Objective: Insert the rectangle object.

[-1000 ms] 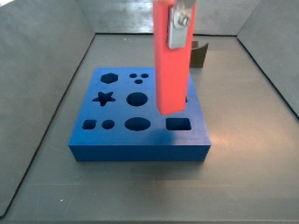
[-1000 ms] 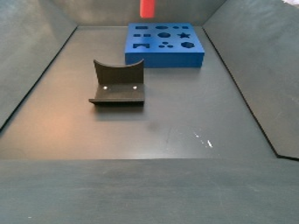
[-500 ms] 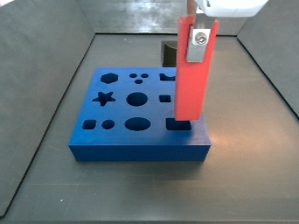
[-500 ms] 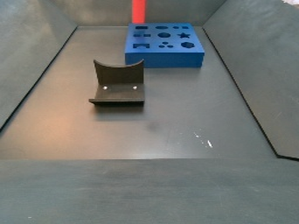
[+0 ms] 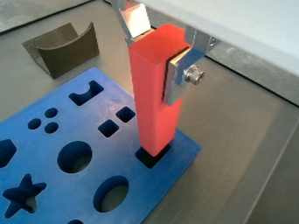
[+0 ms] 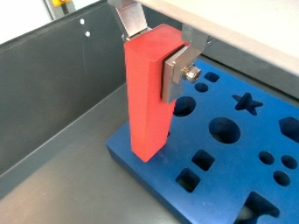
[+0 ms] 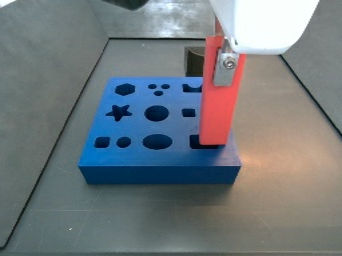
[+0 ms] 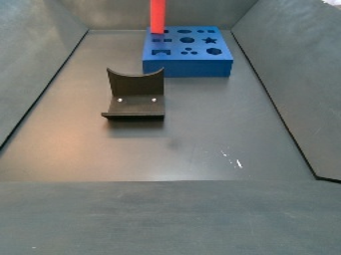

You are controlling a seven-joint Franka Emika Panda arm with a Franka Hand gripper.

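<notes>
My gripper [image 5: 162, 52] is shut on the top of the rectangle object [image 5: 156, 101], a long bright-red bar held upright. Its lower end hangs just above the rectangular hole at a corner of the blue block [image 5: 70, 157]. The same shows in the other wrist view, with gripper [image 6: 158, 54], bar [image 6: 149, 101] and block [image 6: 239, 162]. In a side view the bar [image 7: 218, 100] hangs over the block's [image 7: 147, 135] near right hole under the gripper [image 7: 227, 62]. In the far side view only the bar [image 8: 156, 14] shows above the block [image 8: 190, 52]; the gripper is out of view.
The blue block has several other shaped holes, among them a star [image 7: 120, 112] and circles. A dark grey curved piece [image 8: 134, 95] stands on the floor away from the block; it also shows in a wrist view [image 5: 65, 48]. Grey bin walls [image 6: 59, 79] surround the floor.
The gripper has moved down with the red bar. Its lower end, which hung above the block's rectangular hole, now hangs closer to that hole.
</notes>
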